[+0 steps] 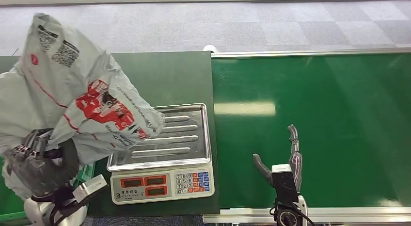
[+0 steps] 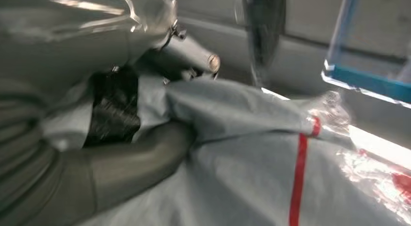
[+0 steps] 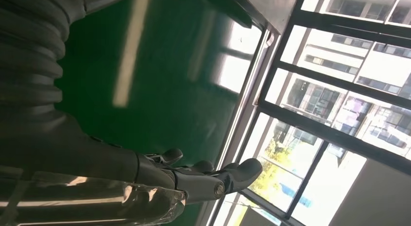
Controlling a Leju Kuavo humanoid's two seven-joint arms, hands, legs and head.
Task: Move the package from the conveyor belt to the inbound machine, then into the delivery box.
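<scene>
One package (image 1: 72, 100) gripped in left hand (image 1: 34, 160) fingers, right hand (image 1: 283, 160) fingers spread over belt (image 1: 339, 114)

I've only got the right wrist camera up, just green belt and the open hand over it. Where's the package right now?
Observer: The grey package is off the belt. The left hand grips it, and the left wrist view shows bag material bunched in the fingers.
Operator: Okay, is it down on the weighing machine yet?
Observer: It looks raised. In the head view its lower corner overlaps the left side of the scale tray, which stands on the dark table beside the belt. I cannot tell whether they touch.
</scene>
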